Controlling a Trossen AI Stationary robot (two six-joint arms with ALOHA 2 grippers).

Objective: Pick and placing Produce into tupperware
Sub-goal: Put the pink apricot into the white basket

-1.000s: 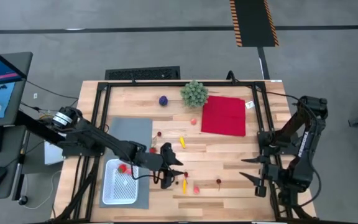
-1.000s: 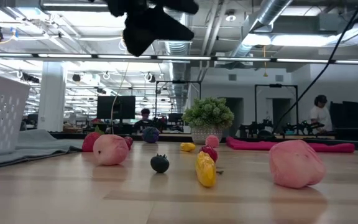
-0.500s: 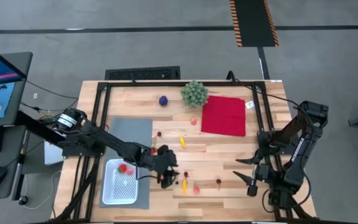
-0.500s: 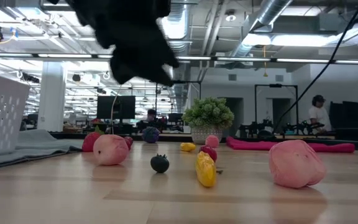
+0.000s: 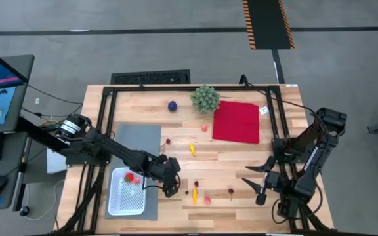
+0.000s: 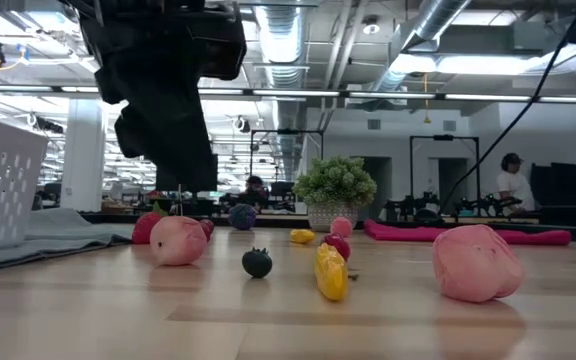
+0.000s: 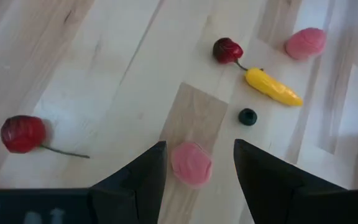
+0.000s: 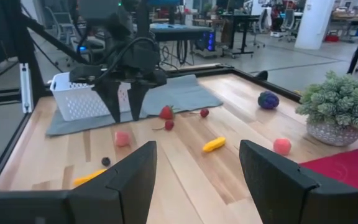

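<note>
My left gripper (image 7: 199,146) hangs open over a pink toy fruit (image 7: 191,163), pointing steeply down with one finger on each side and clear of it. In the low view the gripper (image 6: 180,185) stands a little above that fruit (image 6: 178,240), which rests on the wood. The white tupperware (image 5: 125,196) stands on a grey mat (image 5: 140,141) and holds a red piece (image 5: 131,177). More produce lies loose nearby: a yellow piece (image 7: 273,87), a dark red cherry (image 7: 227,50), a small dark berry (image 7: 247,116) and another pink piece (image 7: 305,42). My right gripper (image 5: 253,187) hovers open at the near right.
A green plant (image 5: 205,98) and a red cloth (image 5: 236,121) sit at the far side, with a purple ball (image 5: 172,105) beside the plant. A red cherry with a stem (image 7: 22,134) lies near my left gripper. A black frame (image 5: 104,131) borders the table.
My left gripper has sunk toward the pink fruit and shifted a little toward the tupperware. It has tipped from a shallower slant to pointing steeply down. My right gripper has moved toward the table's left and slightly down, still open.
</note>
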